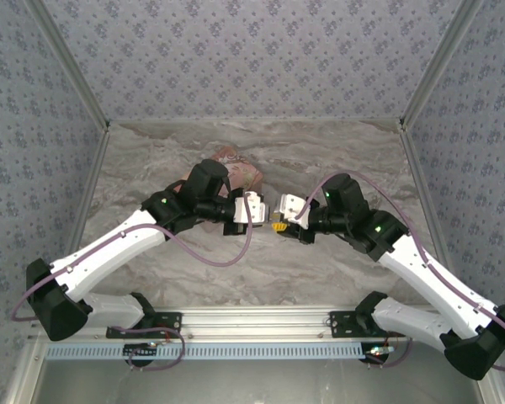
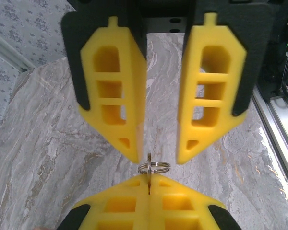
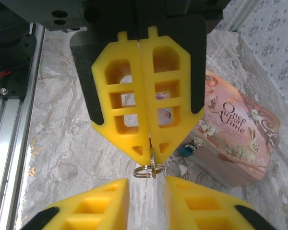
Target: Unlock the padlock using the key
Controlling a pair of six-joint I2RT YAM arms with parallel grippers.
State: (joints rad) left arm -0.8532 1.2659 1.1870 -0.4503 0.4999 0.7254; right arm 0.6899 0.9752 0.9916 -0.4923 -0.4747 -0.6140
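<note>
The left gripper (image 3: 152, 152) has its yellow foam fingers pressed together on a small metal key (image 3: 152, 162), whose silver split ring (image 3: 145, 171) hangs just past the fingertips. Facing it tip to tip above the grey marbled table (image 1: 311, 271), the right gripper (image 2: 159, 155) has its jaws apart, touching nothing. The tiny blue-bodied padlock (image 3: 186, 150) with a thin silver shackle hangs at the front of the pink illustrated box (image 3: 237, 132), just beside the left gripper.
</note>
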